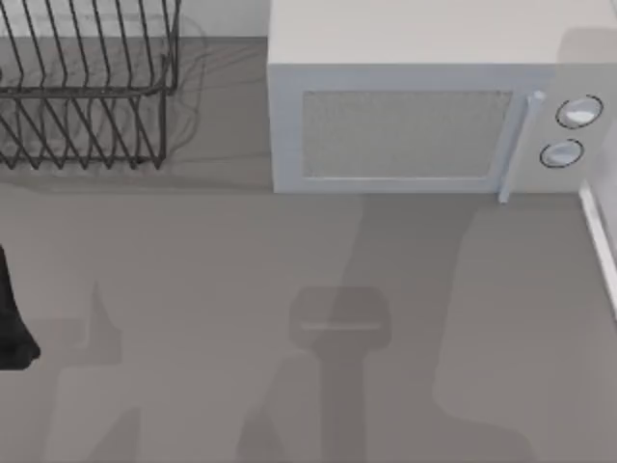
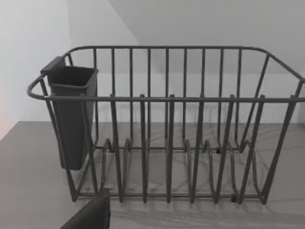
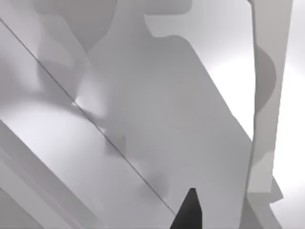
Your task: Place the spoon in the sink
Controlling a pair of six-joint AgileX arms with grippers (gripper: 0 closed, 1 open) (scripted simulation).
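Observation:
The spoon is out of view. A white rim of the sink (image 1: 603, 246) runs along the counter's right edge in the top view. My left arm (image 1: 12, 328) is a black shape at the left edge of the counter. A dark part of my left gripper (image 2: 90, 215) shows in the left wrist view, facing the wire dish rack (image 2: 167, 143) from a short way off. In the right wrist view a dark tip of my right gripper (image 3: 189, 210) hangs over pale white slanted surfaces (image 3: 157, 119).
The wire dish rack (image 1: 87, 87) stands at the back left, with a dark cutlery cup (image 2: 71, 114) hung on one end. A white microwave (image 1: 424, 106) with its door shut fills the back middle and right. Arm shadows lie on the grey counter (image 1: 241, 280).

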